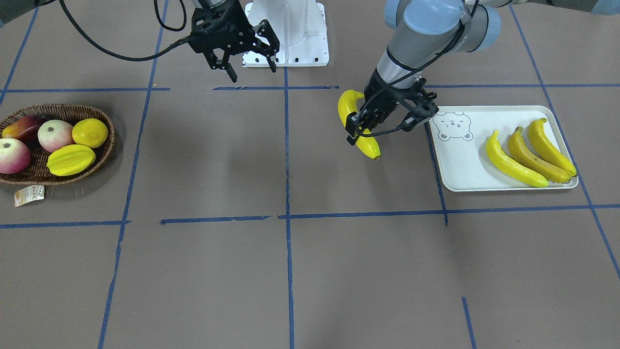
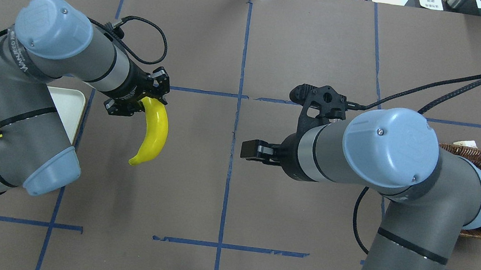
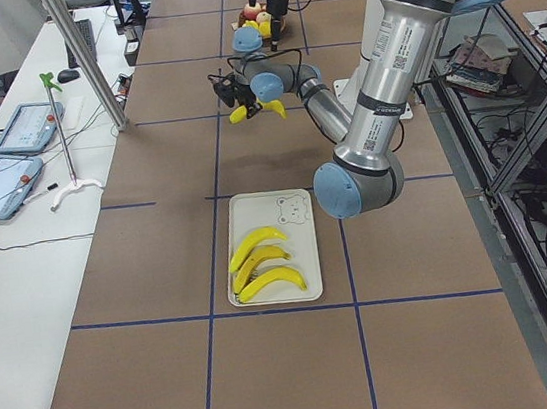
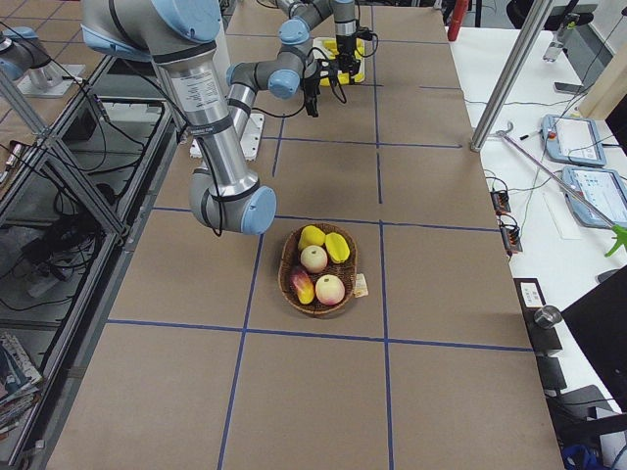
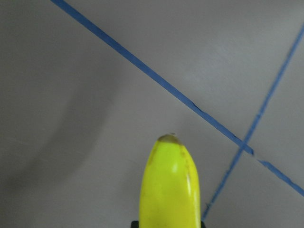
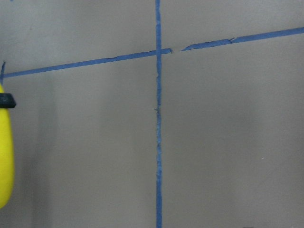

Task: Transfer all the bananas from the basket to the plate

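A glossy yellow banana [image 1: 346, 107] hangs above the bare table, just beside the plate's bear-print end, with my left gripper [image 1: 361, 133] shut on its middle. In the overhead view this banana [image 2: 153, 136] curves down from the left gripper [image 2: 141, 101]. Three more bananas [image 1: 530, 152] lie side by side on the pale plate [image 1: 460, 169]. The wicker basket [image 1: 58, 180] at the other end holds no banana. My right gripper [image 1: 253, 72] hovers open and empty near the robot's base.
The basket holds two apples [image 1: 54, 135], a lemon [image 1: 90, 133], a starfruit [image 1: 70, 160] and a reddish fruit [image 1: 22, 128]. A paper tag [image 1: 29, 195] lies at its rim. Blue tape lines cross the brown table. A person sits at a side desk [image 3: 5, 159].
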`<state>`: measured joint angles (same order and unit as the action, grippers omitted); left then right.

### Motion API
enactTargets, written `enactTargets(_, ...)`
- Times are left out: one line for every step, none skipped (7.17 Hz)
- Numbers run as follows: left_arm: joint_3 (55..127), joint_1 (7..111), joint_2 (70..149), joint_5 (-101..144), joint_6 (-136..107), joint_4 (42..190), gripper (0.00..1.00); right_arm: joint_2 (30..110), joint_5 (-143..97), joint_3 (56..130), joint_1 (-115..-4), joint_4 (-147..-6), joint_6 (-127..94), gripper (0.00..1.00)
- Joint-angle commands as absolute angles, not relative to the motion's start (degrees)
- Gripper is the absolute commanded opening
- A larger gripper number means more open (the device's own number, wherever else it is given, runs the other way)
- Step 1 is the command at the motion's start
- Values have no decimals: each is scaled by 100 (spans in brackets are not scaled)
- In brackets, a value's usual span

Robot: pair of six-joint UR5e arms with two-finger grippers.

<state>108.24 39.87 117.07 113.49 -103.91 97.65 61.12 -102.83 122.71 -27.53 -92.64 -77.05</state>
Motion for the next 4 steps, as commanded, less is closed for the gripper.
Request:
enactTargets(11012,4122,11497,11347,-10354,9370,0,6231,-10974,12278,-3355,-9684,-7158,99)
enactTargets(11030,4166,11470,11347,-10319,9360,0,6405,-11152,12278,-3584,-9746,-6919,99)
enactTargets(11126,4253,11270,11347,-9953,9134,0,6486,-11249,12270,-3777,-9956,-6447,99)
enactTargets(11362,4324,11094,11355,-9410,8706,0,6530,-11337,12270,-3988,-10289,-5859,99)
